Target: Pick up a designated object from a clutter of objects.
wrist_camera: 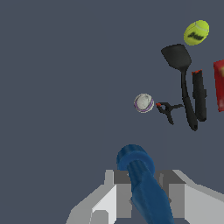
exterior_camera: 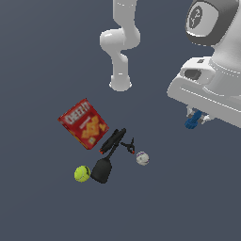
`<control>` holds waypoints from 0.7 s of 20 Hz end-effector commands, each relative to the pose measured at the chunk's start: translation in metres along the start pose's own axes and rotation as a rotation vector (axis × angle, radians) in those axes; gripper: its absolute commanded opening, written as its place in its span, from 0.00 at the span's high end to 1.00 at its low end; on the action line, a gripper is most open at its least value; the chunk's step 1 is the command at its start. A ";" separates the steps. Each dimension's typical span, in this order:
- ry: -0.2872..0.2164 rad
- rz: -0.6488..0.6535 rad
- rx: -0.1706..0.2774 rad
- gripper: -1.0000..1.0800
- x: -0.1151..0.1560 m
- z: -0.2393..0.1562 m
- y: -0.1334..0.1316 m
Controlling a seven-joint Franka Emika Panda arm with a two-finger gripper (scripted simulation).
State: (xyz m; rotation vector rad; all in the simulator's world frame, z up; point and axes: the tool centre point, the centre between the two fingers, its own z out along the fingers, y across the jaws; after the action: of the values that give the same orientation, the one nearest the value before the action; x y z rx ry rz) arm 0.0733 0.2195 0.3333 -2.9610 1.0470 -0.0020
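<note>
The tiny dark-blue stubby piece (exterior_camera: 191, 122) is held between my gripper's (exterior_camera: 196, 116) fingers, well above the floor and off to the exterior view's right of the clutter. In the wrist view the blue piece (wrist_camera: 141, 181) sticks out between the grey fingers (wrist_camera: 114, 194) of the gripper (wrist_camera: 144, 194), which is shut on it. The clutter lies apart from the gripper: red Cheez-It box (exterior_camera: 84, 123), black spatula (exterior_camera: 104, 167), large black clamp (exterior_camera: 113, 140), small black clamp (exterior_camera: 128, 145), whitish ball (exterior_camera: 142, 158), yellow-green tennis ball (exterior_camera: 82, 173).
The arm's white base (exterior_camera: 120, 82) stands behind the clutter. The wrist view shows the whitish ball (wrist_camera: 143, 103), the small clamp (wrist_camera: 167, 110), the spatula (wrist_camera: 180, 65), the large clamp, the tennis ball (wrist_camera: 196, 33) and the box edge (wrist_camera: 219, 85).
</note>
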 end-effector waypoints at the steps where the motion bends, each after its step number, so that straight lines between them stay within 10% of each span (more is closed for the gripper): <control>1: -0.001 0.000 -0.001 1.00 -0.002 -0.019 0.003; 14: -0.001 0.000 -0.001 1.00 -0.003 -0.048 0.006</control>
State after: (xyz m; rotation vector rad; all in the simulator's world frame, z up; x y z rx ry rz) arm 0.0661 0.2166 0.3819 -2.9613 1.0471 -0.0013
